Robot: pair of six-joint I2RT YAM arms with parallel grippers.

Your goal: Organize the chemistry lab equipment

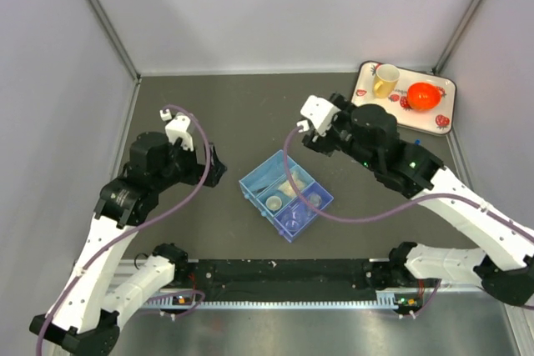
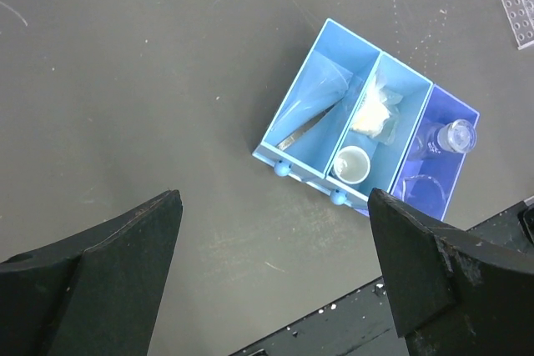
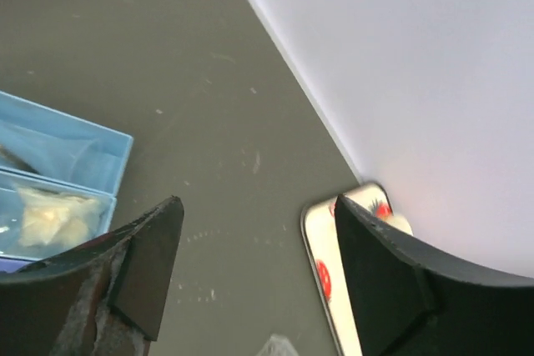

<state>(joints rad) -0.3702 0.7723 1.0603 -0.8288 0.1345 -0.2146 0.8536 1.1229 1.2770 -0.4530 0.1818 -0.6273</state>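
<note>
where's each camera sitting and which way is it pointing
top: above and behind, looking down on the table; left arm and right arm show.
left wrist: looks down on the blue tray; its open fingers show.
right wrist: looks across the table at wall and strawberry tray; its open fingers show.
shared: all three catch the blue tray.

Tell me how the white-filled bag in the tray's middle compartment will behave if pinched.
Probably floppy: the bag looks crumpled and slumped in the blue tray. Likely light, being small beside the beaker. Its clear film may slip.
</note>
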